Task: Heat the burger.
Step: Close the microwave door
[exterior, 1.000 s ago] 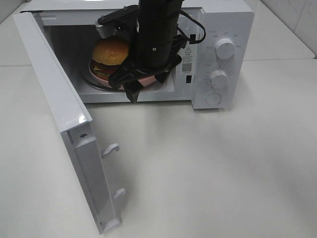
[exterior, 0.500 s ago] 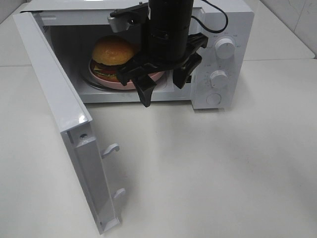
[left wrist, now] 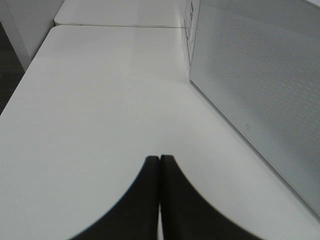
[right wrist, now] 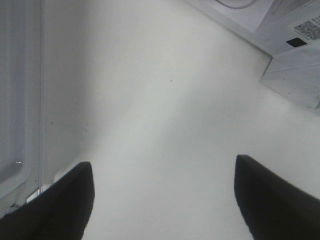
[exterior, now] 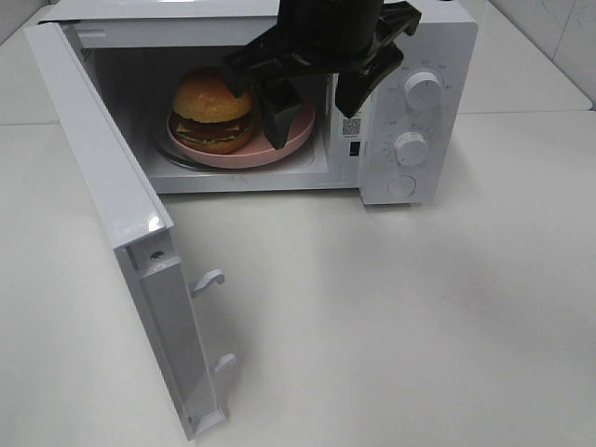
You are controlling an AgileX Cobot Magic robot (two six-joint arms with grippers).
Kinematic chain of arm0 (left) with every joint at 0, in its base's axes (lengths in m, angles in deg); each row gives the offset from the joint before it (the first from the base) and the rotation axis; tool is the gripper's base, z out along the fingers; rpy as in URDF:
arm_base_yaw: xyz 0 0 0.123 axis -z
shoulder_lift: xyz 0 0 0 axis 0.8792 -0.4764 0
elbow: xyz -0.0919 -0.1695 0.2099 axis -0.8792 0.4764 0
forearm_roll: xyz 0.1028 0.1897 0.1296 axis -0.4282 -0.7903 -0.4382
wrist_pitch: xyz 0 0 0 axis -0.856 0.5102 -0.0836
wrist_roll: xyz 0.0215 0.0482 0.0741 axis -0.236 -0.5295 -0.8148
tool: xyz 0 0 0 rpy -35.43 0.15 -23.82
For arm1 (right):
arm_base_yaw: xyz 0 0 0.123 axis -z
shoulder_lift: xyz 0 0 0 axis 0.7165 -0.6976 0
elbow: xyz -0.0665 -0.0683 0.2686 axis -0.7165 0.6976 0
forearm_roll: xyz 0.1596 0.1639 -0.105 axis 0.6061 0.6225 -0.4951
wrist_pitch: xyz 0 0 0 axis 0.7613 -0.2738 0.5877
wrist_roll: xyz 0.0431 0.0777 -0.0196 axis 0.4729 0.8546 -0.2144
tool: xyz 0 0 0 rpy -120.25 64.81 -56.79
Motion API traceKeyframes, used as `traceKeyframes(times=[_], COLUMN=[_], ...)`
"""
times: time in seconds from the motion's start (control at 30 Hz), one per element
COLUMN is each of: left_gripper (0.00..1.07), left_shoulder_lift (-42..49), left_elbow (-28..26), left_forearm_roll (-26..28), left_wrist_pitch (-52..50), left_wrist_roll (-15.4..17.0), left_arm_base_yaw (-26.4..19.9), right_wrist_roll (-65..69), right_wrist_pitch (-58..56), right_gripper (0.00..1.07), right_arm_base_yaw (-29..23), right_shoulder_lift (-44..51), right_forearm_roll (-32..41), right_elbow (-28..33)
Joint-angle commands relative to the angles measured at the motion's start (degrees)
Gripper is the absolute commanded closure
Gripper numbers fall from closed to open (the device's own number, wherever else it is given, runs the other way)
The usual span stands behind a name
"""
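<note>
Pink plate [exterior: 291, 140] and burger [exterior: 212, 107] sit together inside the microwave [exterior: 438, 37], the burger on the plate's left half and well within the cavity, so the loading step looks finished. Its door [exterior: 112, 205] stands wide open, swung out to the near left over the bench [exterior: 419, 317]. The right tool [exterior: 314, 114] hangs in front of the upper part of the opening with its jaws spread as wide as they go and nothing between them; its wrist view shows only bare bench between the two fingers. The left tool [left wrist: 160, 160] cannot be seen from the high camera; in its own view the fingers are pressed together on nothing, well above the bench beside a white mesh-patterned panel, probably the door's outer face. Closing the door seems to be the step in hand. That calls for the right tool to be clear of the doorway, then a push on the door's outer face, swinging it right until the two latch hooks seat. After that, one of the two knobs [exterior: 411, 147] on the right panel would need turning to start the heat.
</note>
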Motion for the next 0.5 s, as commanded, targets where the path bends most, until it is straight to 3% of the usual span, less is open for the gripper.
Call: traceKeyframes(times=[0.03, 0.23, 0.5], left_gripper=[1.06, 1.06, 1.06], left_shoulder_lift=[1.15, 1.15, 1.15], left_elbow=[0.11, 0.11, 0.11], left_forearm_roll=[0.29, 0.29, 0.29], left_wrist_pitch=[-0.74, -0.74, -0.74], left_wrist_roll=[0.0, 0.0, 0.0], left_arm_base_yaw=[-0.06, -0.06, -0.06], right_wrist_roll=[0.63, 2.01, 3.67], right_wrist_pitch=[-1.72, -1.78, -1.78], right_gripper=[0.34, 0.34, 0.34], right_arm_base_yaw=[0.17, 3.09, 10.89], right_shoulder_lift=[1.78, 4.7, 9.97], right_forearm_roll=[-0.92, -1.15, 1.49], right_elbow=[0.17, 0.17, 0.17])
